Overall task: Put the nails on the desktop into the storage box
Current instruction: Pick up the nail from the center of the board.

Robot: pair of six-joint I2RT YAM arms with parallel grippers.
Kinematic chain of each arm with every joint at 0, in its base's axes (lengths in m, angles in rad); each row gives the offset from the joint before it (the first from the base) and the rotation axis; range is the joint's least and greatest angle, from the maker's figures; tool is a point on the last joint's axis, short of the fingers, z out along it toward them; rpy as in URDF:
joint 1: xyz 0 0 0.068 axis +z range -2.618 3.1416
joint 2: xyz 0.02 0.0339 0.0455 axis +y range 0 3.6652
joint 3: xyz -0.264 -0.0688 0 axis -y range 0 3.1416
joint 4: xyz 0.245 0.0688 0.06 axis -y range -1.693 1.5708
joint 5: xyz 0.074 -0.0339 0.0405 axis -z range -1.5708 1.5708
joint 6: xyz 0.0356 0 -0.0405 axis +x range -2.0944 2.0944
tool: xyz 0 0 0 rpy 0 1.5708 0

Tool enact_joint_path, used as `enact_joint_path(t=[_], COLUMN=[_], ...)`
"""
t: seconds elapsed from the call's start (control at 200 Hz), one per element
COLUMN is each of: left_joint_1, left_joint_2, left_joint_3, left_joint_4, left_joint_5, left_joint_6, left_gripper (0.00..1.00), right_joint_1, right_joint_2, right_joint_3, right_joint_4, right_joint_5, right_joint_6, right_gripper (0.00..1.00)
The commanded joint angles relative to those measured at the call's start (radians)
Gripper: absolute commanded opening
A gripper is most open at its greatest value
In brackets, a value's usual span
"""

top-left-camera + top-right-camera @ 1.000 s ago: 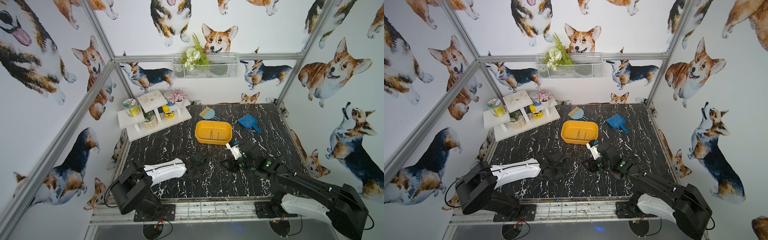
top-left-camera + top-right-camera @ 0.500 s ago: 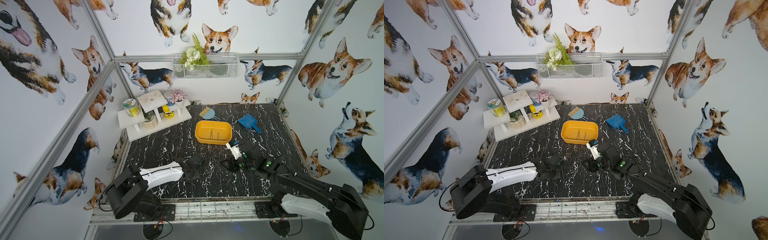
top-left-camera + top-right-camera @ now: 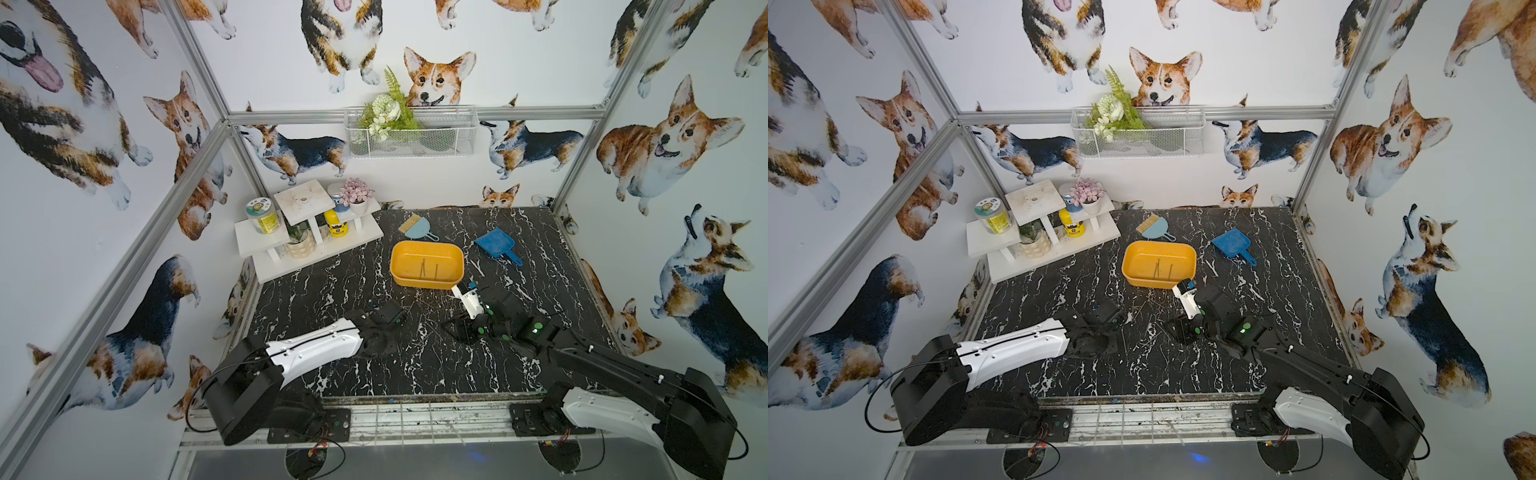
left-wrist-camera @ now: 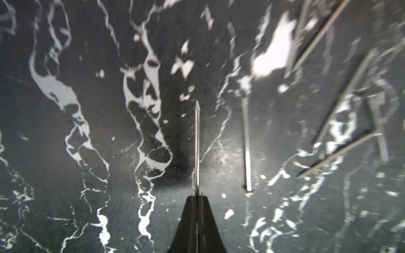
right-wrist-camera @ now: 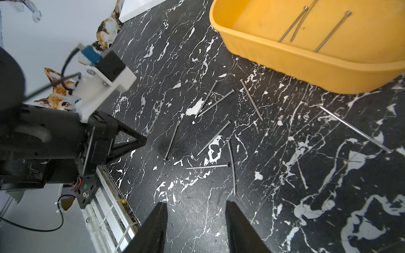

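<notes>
Where the left wrist view looks along my left gripper (image 4: 197, 198), the two black fingertips are pressed together on one thin grey metal nail (image 4: 197, 142). It sticks out straight ahead, point first, over the black, white-veined marble desktop (image 4: 76, 197). Whether it is clear of the surface, I cannot tell.

Landmark: shallow yellow-orange plastic storage box (image 3: 424, 283), rounded corners, thick rim.

Left gripper: on the near side of the storage box, off its left front corner.

My right gripper (image 5: 196, 210): black fingers partway apart, with only bare desktop between them. It sits on the near side of the storage box, off its right front corner.

Inside the storage box: three nails (image 5: 293, 24) flat on the floor, two crossed or touching, the third just beside them. They show in both top views as thin dark lines.

Loose nails (image 5: 213, 138): a scatter on the desktop just in front of the storage box's near wall, between my two grippers, at mixed angles, some touching. One (image 5: 355, 129) lies apart from the cluster, also near that wall.
</notes>
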Motion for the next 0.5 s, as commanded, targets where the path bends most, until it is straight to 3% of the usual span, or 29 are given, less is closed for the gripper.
enact_joint_path(t=[0.0,0.26,0.495], left_joint_1=[0.020,0.091,0.148], left_joint_2=[-0.009,0.088,0.321], left_joint_3=[0.046,0.284,0.641], left_joint_4=[-0.053,-0.113,-0.173], left_joint_5=[-0.012,-0.013,0.002], left_joint_6=[0.048,0.167,0.288], left_gripper=[0.00,0.00,0.00], right_joint_1=[0.001,-0.002,-0.058], right_joint_2=[-0.003,0.003,-0.005], right_joint_3=[-0.003,0.005,0.027], right_joint_4=[0.037,0.031,0.013], right_joint_5=[0.007,0.024,-0.003], right_joint_6=[-0.004,-0.020,-0.035], right_gripper=[0.49,0.49,0.49])
